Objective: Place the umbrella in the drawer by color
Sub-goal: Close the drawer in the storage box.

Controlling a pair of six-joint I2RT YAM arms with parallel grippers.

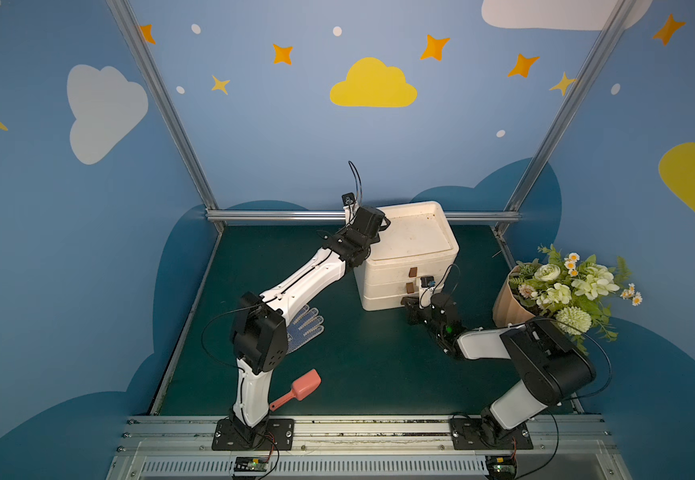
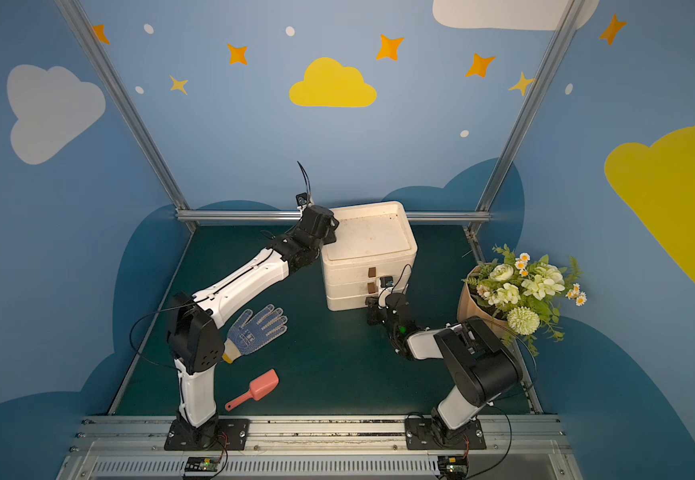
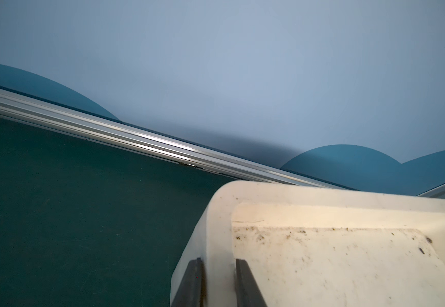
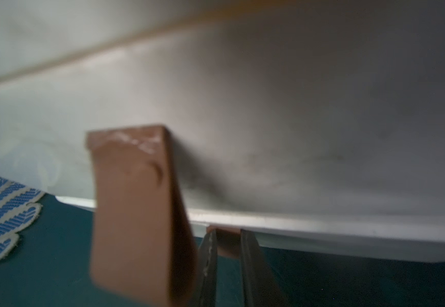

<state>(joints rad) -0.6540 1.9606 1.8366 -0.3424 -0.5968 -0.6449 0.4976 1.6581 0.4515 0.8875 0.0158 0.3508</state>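
Observation:
No umbrella shows in any view. The white drawer unit (image 1: 383, 286) (image 2: 346, 286) stands at the back of the green mat, with brown handles (image 1: 412, 272) on its front. My left gripper (image 3: 218, 261) (image 1: 373, 237) is shut on the unit's top rim (image 3: 220, 226) at its left corner, one finger outside the rim and one inside. My right gripper (image 4: 226, 235) (image 1: 409, 302) is low at the unit's front, shut on the bottom drawer's small brown handle (image 4: 225, 229). The middle drawer's handle (image 4: 136, 207) looms beside it. The drawers look closed in both top views.
A blue dotted work glove (image 1: 306, 326) (image 2: 258, 328) lies on the mat under my left arm. A pink scoop (image 1: 300, 388) (image 2: 254, 388) lies near the front rail. A paper-wrapped flower bouquet (image 1: 566, 291) (image 2: 520, 291) leans at the right edge, close to my right arm.

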